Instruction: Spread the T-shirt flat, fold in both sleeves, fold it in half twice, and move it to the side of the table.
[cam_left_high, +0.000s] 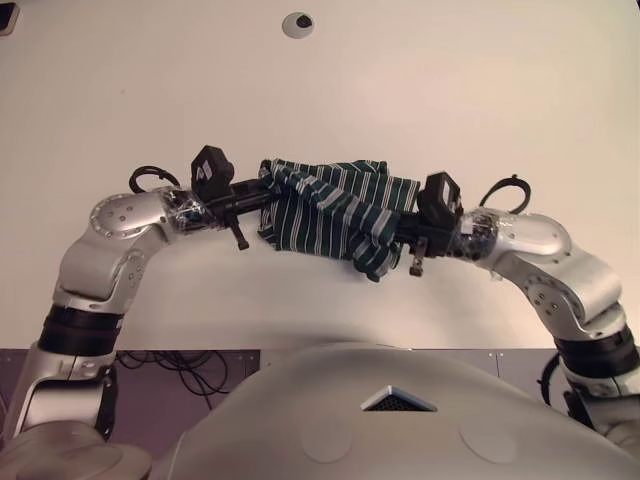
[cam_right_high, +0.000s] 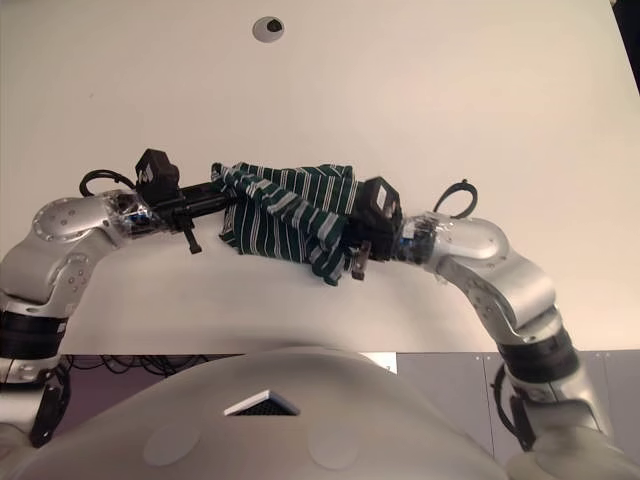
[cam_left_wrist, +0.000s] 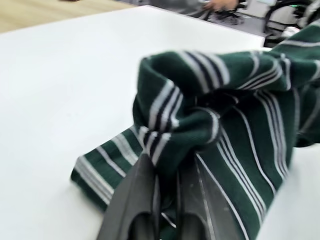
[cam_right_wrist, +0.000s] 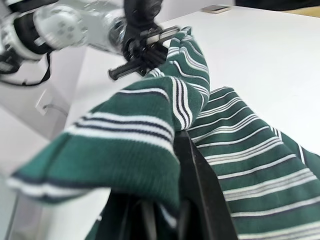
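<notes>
We've got both grippers clenched on the T-shirt — left gripper pinches a bunched knit fold, right gripper has cloth draped over its dark fingers. The shirt is dark green with thin white-and-navy stripes and is crumpled between them, one banded edge resting on the smooth white table. Farther back sits a small round disc.

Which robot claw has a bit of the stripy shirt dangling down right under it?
The right gripper: a loose flap of the T-shirt droops below it. The left gripper just pinches the shirt's other end.
</notes>
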